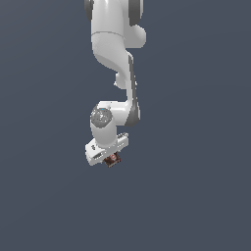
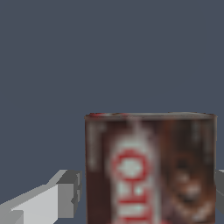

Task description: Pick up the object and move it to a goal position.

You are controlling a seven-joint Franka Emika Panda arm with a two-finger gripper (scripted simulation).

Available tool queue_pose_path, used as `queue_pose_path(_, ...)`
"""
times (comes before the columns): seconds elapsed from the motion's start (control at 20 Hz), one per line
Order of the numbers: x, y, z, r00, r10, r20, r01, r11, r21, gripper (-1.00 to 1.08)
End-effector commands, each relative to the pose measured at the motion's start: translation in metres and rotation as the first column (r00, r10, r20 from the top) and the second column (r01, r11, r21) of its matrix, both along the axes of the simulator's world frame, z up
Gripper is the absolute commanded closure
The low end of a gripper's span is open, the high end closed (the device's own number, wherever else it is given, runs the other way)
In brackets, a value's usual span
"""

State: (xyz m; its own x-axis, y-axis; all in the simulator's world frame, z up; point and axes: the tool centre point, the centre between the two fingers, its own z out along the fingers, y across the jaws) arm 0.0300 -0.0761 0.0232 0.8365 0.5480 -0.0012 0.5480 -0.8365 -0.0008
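the arm hangs down from the top of the exterior view with its gripper [image 1: 111, 159] low in the middle of the scene, and the small brown-and-red box [image 1: 112, 159] sits tucked right under the hand, between the fingers. in the wrist view the box [image 2: 150, 168] fills the space between one pale finger [image 2: 65, 192] on one side and a sliver of the other finger [image 2: 220, 181] at the picture's edge. the jaws look set wide apart, about the box's full width, holding it by its two opposite side faces, though on the one side a thin gap seems to show, so i would not swear the contact is firm.

that is the worry from here: the box is much smaller than the hand and seems pinched only near its lower part. a quick swing toward the goal, or a light squeeze, could let it pivot or slip out. no goal marker shows in either view, and nothing tells me how high the box is above the floor.

as for how it lies, the printed face with the pale label and red lettering turns toward the wrist camera. the lettering runs up and down in the wrist view, so i judge its long axis to lie across the fingers' reach. in the exterior view it is too small to confirm this.
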Motion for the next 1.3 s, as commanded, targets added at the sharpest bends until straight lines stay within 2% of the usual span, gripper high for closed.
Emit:
queue_pose_path(0.0,0.001,0.000,-0.006,1.000,0.000,0.001,0.000,1.000,0.000,-0.92)
queue_pose_path(0.15,0.002,0.000,-0.007,1.000,0.001,0.001,-0.001,1.000,0.000,-0.92)
queue_pose_path(0.2,0.002,0.000,-0.007,1.000,0.001,0.001,-0.001,1.000,0.000,1.08)
queue_pose_path(0.85,0.001,-0.001,-0.005,1.000,-0.001,0.002,0.001,1.000,-0.001,1.08)
queue_pose_path(1.25,-0.010,0.007,0.016,1.000,-0.001,0.002,0.001,1.000,-0.001,1.08)
